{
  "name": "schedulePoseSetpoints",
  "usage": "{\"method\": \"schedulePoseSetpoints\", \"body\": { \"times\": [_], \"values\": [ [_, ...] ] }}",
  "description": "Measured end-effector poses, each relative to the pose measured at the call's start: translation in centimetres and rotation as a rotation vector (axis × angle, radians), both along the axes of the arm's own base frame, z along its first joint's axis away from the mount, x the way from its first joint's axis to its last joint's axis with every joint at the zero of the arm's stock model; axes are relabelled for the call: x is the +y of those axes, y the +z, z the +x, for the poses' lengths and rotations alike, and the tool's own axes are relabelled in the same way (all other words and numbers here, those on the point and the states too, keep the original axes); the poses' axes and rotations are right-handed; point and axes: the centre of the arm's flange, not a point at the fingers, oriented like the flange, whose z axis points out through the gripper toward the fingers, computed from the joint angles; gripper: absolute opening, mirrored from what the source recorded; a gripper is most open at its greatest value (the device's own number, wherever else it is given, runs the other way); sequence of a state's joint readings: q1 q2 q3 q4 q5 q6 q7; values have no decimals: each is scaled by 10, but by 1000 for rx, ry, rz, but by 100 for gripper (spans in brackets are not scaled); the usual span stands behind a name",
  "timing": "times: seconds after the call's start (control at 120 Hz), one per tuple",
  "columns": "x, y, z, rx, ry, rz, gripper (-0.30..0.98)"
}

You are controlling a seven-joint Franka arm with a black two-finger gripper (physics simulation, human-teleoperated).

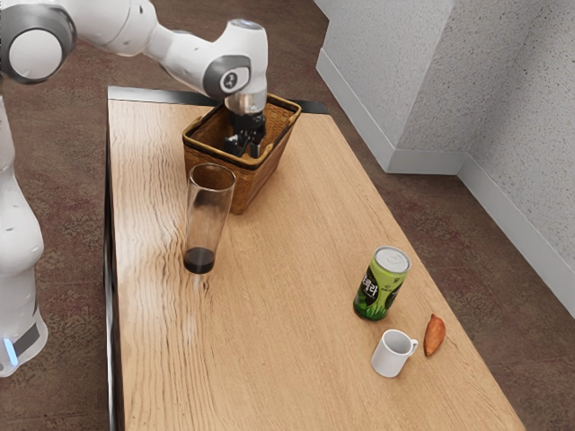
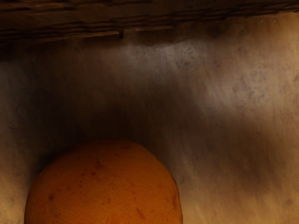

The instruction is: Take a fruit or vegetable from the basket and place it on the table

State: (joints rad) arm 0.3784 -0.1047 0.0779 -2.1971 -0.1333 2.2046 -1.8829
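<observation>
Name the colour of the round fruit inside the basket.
The fruit is orange with small darker specks, seen best in the wrist view.

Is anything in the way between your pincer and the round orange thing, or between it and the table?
I see nothing between my pincer and the orange fruit. But the basket's sides stand around the fruit, between it and the tabletop, so it probably needs lifting up over the rim.

table [image 1: 287,305]: basket [image 1: 260,184], glass [image 1: 210,217], can [image 1: 382,285], mug [image 1: 390,355], sweet potato [image 1: 435,335]
</observation>
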Motion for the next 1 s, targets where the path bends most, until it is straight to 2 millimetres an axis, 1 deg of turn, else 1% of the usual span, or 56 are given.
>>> {"method": "schedulePoseSetpoints", "body": {
  "times": [0.292, 0.4, 0.542, 0.833, 0.942, 1.0],
  "values": [
    [1, -3, 2, -4, -5, -6, 69],
    [2, -7, 3, -1, -8, -7, 67],
    [2, -9, 4, -7, -4, -12, 57],
    [1, -10, 5, -13, -4, -17, 29],
    [1, -4, 4, -23, -4, -16, 19],
    [0, 5, 2, -39, -4, -11, 16]
  ]
}}
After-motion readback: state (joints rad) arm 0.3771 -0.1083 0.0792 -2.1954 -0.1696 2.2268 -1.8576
